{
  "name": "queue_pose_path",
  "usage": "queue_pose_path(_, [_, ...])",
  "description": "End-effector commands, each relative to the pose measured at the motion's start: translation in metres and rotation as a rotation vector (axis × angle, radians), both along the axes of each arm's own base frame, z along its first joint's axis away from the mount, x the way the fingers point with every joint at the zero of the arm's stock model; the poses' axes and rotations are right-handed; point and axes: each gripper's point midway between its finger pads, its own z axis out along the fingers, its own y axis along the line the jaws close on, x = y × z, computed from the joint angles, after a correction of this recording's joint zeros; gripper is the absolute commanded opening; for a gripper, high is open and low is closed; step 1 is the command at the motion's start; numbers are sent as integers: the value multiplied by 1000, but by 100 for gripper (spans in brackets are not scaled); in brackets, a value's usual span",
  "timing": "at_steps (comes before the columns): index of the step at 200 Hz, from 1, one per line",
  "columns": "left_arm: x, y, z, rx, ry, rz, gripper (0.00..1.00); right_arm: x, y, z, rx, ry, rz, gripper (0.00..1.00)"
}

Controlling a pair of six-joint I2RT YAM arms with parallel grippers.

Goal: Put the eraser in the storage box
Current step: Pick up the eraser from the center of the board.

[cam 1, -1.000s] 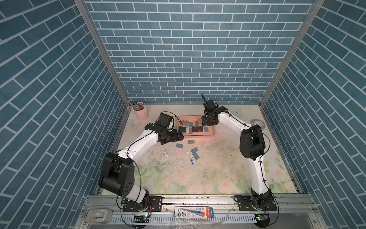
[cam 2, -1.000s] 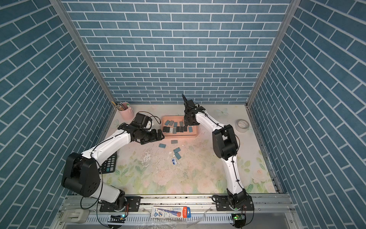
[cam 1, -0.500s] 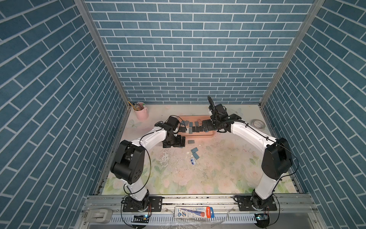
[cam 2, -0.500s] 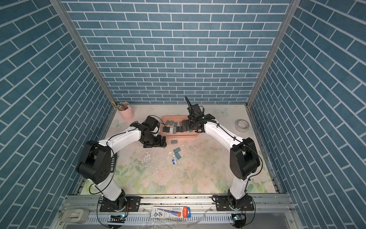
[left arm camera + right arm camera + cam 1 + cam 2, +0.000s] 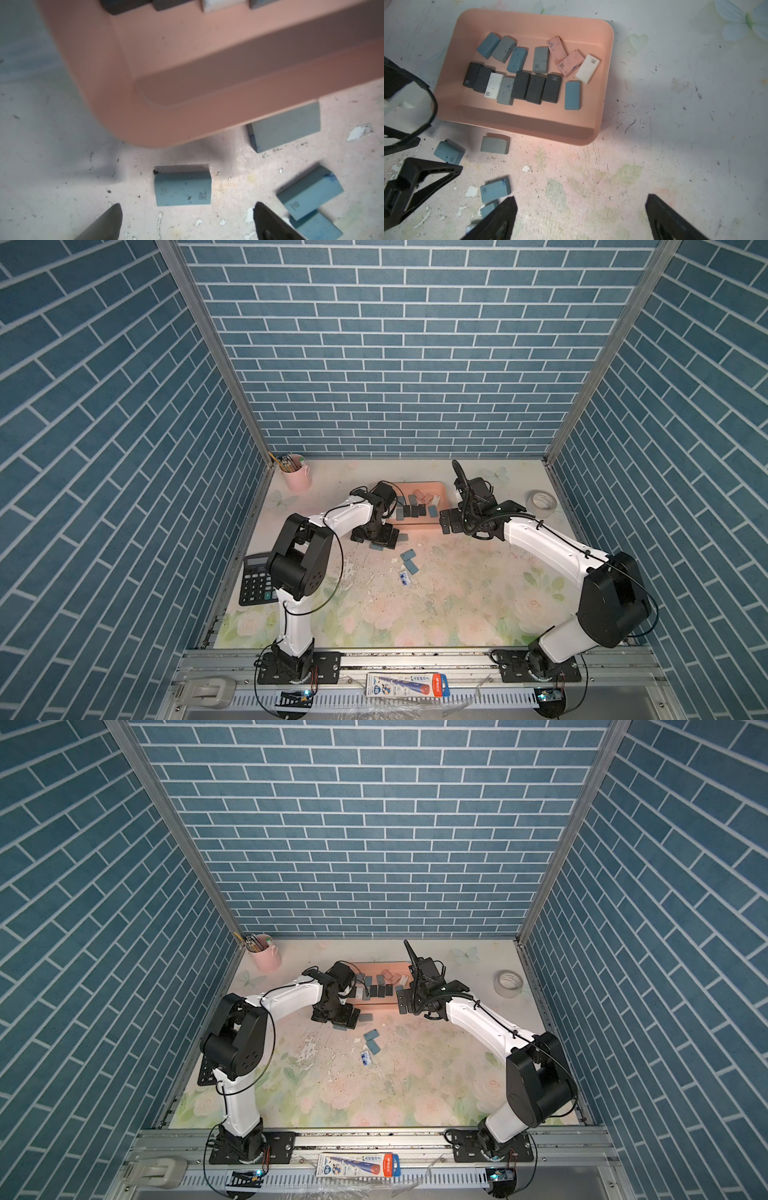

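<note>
The blue eraser (image 5: 182, 188) marked 4B lies flat on the counter (image 5: 52, 166), outside the storage box (image 5: 187, 124) and just off its rounded near corner, with a narrow strip of bare counter between them. The left end effector (image 5: 187, 209) hangs low over it with its fingers spread wide and nothing between them. The eraser sits just ahead of the two fingertips, touching neither.

Beside it a grey eraser (image 5: 284, 128) rests close against the box's near wall, and a pair of blue erasers (image 5: 309, 193) lies a little further out, one partly behind the other. In a top view a small wrapped eraser (image 5: 405, 578) lies beyond that pair, towards the front of the counter.

From the right wrist we see inside the storage box (image 5: 529, 131). It holds a loose cluster of sorted erasers (image 5: 537, 89) – black, grey, blue, pink and white – most of them lying flat.

The right end effector (image 5: 581, 199) is also wide open and holds nothing, raised above bare counter near the box's right end.

Further out, in both top views, a pink pencil cup (image 5: 296, 477) stands in the far left corner and a tape roll (image 5: 541, 503) lies by the right wall – a calculator (image 5: 255, 585) sits at the left edge.
</note>
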Motion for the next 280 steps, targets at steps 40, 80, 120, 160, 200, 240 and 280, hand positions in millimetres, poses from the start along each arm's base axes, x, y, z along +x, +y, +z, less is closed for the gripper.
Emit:
queue_pose_path(40, [-1,16,-18,90,5,27,86,3,-1,5,18,-26,-9,99])
queue_pose_path(80, [-2,10,-25,51,20,48,64,3,1,4,28,-20,-14,99])
queue_pose_path(120, [-5,14,-23,58,16,49,59,4,1,5,34,-19,-15,99])
queue_pose_path(160, [-9,13,-24,48,21,55,53,3,1,3,33,-13,-17,99])
queue_pose_path(200, [-9,13,-21,36,15,63,47,3,2,7,39,-18,-19,99])
queue_pose_path(240, [-7,7,-3,-6,-8,75,43,7,6,15,54,-14,-16,99])
queue_pose_path(280, [-4,-5,45,-114,-68,120,43,13,3,36,87,-33,-27,99])
